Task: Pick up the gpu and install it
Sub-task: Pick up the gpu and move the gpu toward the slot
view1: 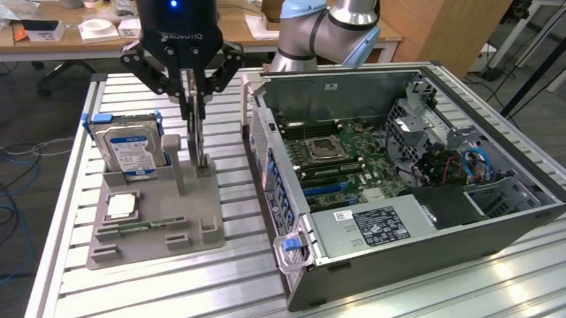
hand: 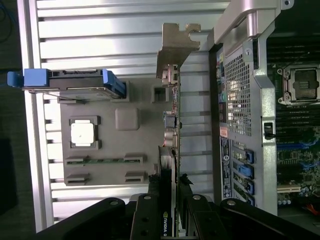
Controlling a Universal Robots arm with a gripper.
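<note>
The fingers (hand: pixel 148 210) are pinching narrowly on the gpu (view1: pixel 200 142), which is hanging on edge over the grey holder (view1: pixel 199 212). Its lower end is sitting at the holder's slot, and I cannot tell whether it is touching.

The grip is looking thin: the fingers are clamping one end of a long card, so it is likely risking a swing or a slip, and the silver bracket (hand: pixel 175 50) at the far end is prone to catching on the holder's posts.

In the exterior view the open case (view1: pixel 442 258) is lying at 3 o'clock of the gpu, and its near wall is standing between the card and the board (view1: pixel 349 156). Red and blue cables (view1: pixel 473 165) are crowding the case's far side.

A hard drive (view1: pixel 131 151) is standing at 9 o'clock, close beside the card. A chip (view1: pixel 121 207) and memory stick (view1: pixel 142 226) are lying at 7 o'clock, all on the slatted desk (view1: pixel 221 278).
</note>
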